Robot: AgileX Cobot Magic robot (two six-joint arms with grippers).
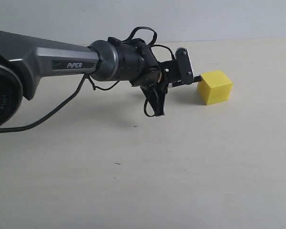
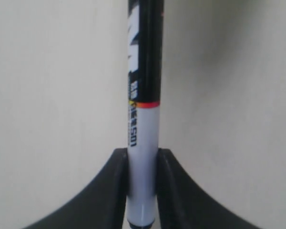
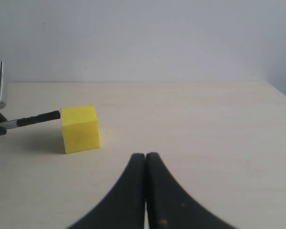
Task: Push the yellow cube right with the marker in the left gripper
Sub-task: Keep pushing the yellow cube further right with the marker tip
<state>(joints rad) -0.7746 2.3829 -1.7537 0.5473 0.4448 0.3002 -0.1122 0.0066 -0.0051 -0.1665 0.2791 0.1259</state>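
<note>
Here the marker [image 3: 35, 119] is pinched between the fingers [image 2: 115, 181] of the left gripper [image 1: 183, 77]. Its black tip is laid against, or just short of, the upper edge of the left face of the yellow cube [image 1: 215, 87]. The cube is set on the table [image 1: 181, 167], to the right of the arm. The push is best made as a slow, level sweep rightward, with the tip brought lower and central on that face, so that the cube is slid rather than spun or tipped. The right gripper [image 3: 146, 160] is seen empty, fingers pressed together, apart from the cube.
</note>
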